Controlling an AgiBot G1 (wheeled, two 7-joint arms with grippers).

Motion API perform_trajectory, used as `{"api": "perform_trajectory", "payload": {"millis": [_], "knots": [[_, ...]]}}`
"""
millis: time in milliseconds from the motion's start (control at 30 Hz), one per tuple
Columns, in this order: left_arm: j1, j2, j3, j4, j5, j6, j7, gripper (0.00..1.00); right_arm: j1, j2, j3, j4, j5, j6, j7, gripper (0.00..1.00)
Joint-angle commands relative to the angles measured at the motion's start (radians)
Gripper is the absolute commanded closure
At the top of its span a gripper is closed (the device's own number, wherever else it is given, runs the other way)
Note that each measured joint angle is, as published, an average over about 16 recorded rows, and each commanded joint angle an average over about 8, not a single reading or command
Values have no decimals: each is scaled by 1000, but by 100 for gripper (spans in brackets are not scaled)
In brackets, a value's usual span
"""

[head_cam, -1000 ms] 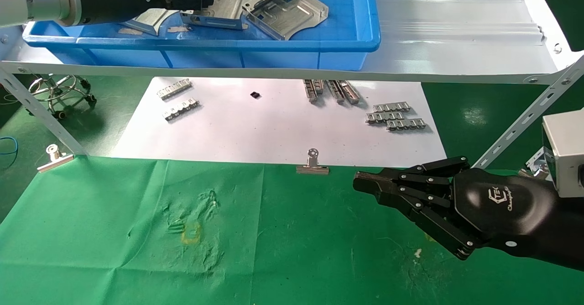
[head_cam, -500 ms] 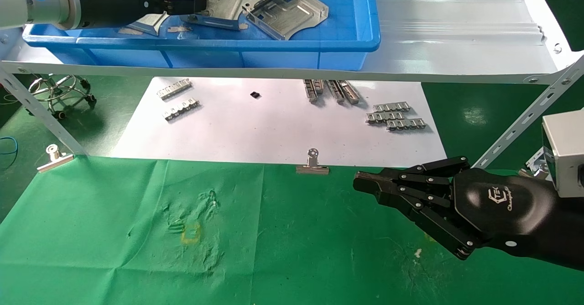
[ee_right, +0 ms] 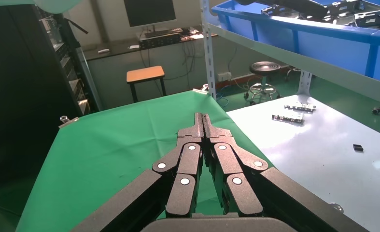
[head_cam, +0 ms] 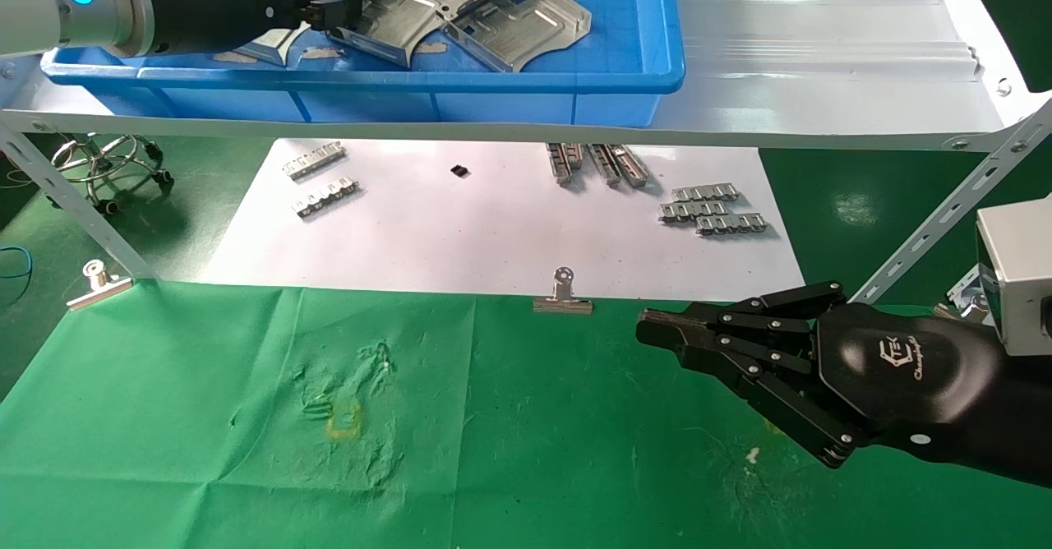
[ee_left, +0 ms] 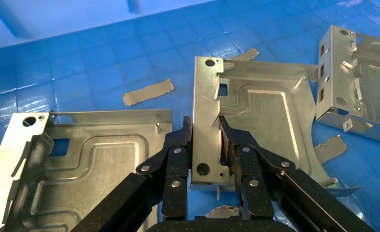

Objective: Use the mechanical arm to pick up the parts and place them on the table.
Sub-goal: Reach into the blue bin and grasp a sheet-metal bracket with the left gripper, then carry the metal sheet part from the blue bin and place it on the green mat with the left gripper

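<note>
The right gripper (head_cam: 657, 331) carries a small white logo with a line of script on its glossy black back, too fine to read; it hovers over the green table (head_cam: 526, 450), fingers pressed together on nothing. The left gripper (head_cam: 333, 13) reaches into the blue bin (head_cam: 526, 80) on the grey shelf (head_cam: 822, 64), its fingers (ee_left: 177, 159) clamped on the upturned side wall of one part (ee_left: 255, 116), which still lies on the bin floor. Three parts show in the bin: the gripped one, a second (ee_left: 81, 154) lying flat just beside it, and a third (head_cam: 514, 15) at its other side. On the white paper sheet (head_cam: 493, 228) lie several small toothed strips (head_cam: 713, 208) in four clusters. Two binder clips (head_cam: 563, 296) sit along the cloth's far edge.
</note>
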Motion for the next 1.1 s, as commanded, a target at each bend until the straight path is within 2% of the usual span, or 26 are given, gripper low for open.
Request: {"api": "perform_trajectory", "payload": {"millis": [33, 400, 533, 667, 900, 1100], "knots": [[0, -1, 1, 0, 3, 0, -2, 100, 0, 0, 0, 0, 0, 0, 0, 100], [-5, -31, -31, -45, -3, -84, 5, 100, 0, 0, 0, 0, 0, 0, 0, 100], [5, -66, -61, -114, -46, -95, 13, 100, 0, 0, 0, 0, 0, 0, 0, 100], [29, -115, -95, -196, -122, -55, 43, 100, 0, 0, 0, 0, 0, 0, 0, 100], [94, -209, -150, -314, -272, 66, 179, 100, 0, 0, 0, 0, 0, 0, 0, 100], [163, -272, -204, -361, -418, 203, 395, 100, 0, 0, 0, 0, 0, 0, 0, 100]]}}
